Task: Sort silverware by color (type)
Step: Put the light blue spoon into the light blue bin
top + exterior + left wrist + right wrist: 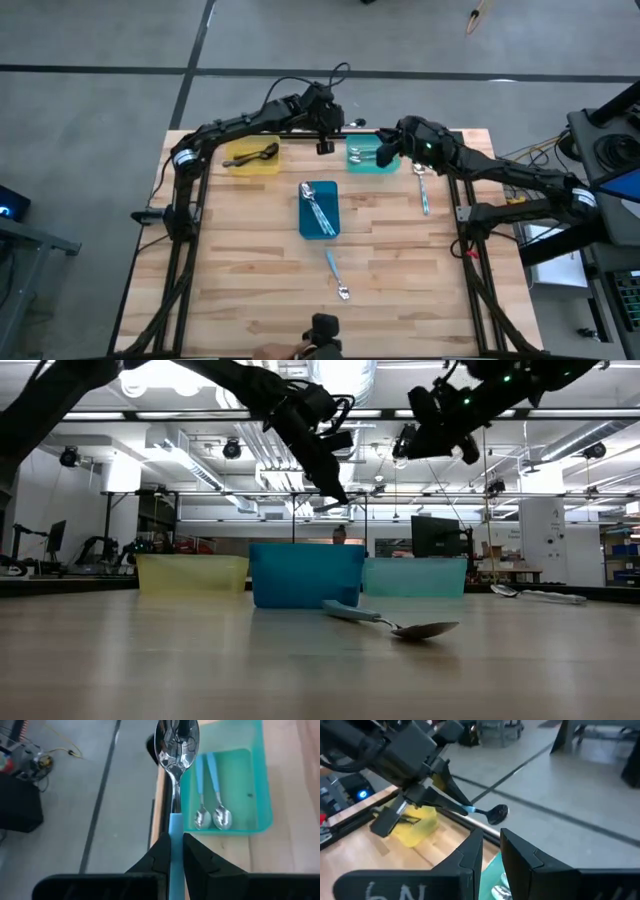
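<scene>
Fingers of the left gripper (176, 851) clamped the blue-handled spoon (176, 750) by its handle, bowl pointing beyond the table edge beside the teal tray (260, 780). Right gripper (491, 847), fingers slightly apart and empty, hovered over that tray.

High view: overhead, facing down at a slant, far enough to take in the whole desk (250, 280) and both arms. Low view: at desk-top height, facing level across the surface towards the room at 12 o'clock. Left wrist view: close behind that arm's fingers (197, 860), facing down on the teal tray (260, 785). Right wrist view: close, facing the left arm. All four views share the teal tray at the desk's 12 o'clock edge.
</scene>
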